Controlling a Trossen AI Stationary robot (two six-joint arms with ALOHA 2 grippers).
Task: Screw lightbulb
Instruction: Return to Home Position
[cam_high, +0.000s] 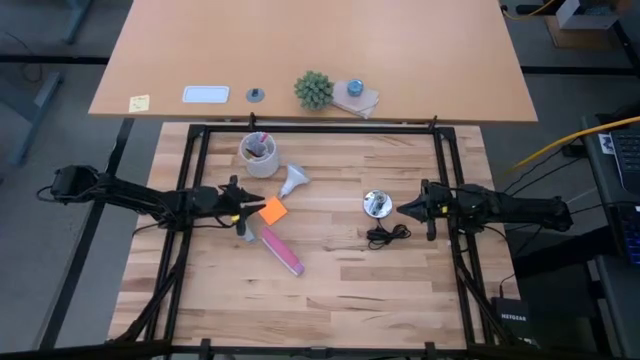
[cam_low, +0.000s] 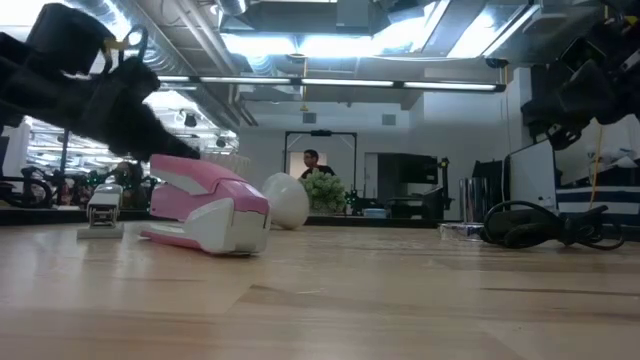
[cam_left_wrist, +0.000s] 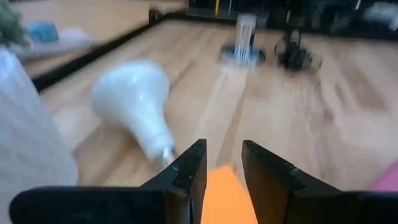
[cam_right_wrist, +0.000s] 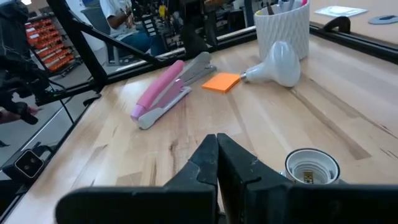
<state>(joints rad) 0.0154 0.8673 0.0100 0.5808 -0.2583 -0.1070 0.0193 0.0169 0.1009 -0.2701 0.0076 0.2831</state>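
Your lightbulb (cam_high: 293, 180) is lying on its side by the pen cup (cam_high: 258, 152), well apart from the empty socket (cam_high: 376, 204). It looks light, slick and breakable, so I'd pinch the round glass gently, not the threads. The left gripper (cam_high: 246, 207) nearby is spread and empty, and the right gripper (cam_high: 402, 210) by the socket is pressed together.

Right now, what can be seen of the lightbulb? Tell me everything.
The lightbulb is white and frosted, with a round top narrowing to a greyish screw base. It lies on its side on the wooden table, beside the white cup, its base pointing toward the orange note. It is out of the socket, which stands apart from it. Nothing holds it.
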